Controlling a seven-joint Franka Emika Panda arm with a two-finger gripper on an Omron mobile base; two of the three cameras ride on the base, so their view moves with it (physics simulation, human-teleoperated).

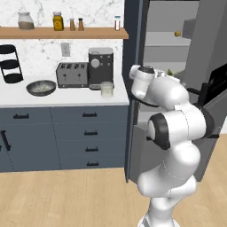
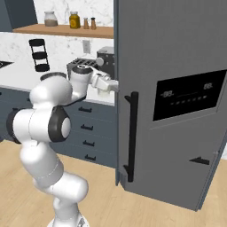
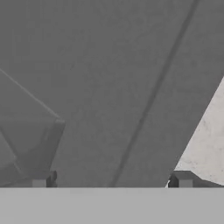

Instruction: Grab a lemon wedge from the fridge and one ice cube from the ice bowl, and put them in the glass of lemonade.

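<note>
The fridge (image 1: 177,53) stands at the right end of the bench (image 1: 66,99) with its door (image 2: 177,97) partly open, and the arm reaches into the opening. In the hand view the jaws are spread wide, one tip at each bottom corner, with nothing between them and grey fridge surfaces ahead. A small yellow-green speck on a middle shelf, just past the wrist, may be the lemon wedge (image 1: 170,72), though it is too small to be sure. The glass of lemonade (image 1: 107,88) stands near the bench's right end, in front of the coffee machine (image 1: 101,66). The ice bowl (image 1: 41,88) sits left of the toaster (image 1: 72,74), well apart from the glass.
</note>
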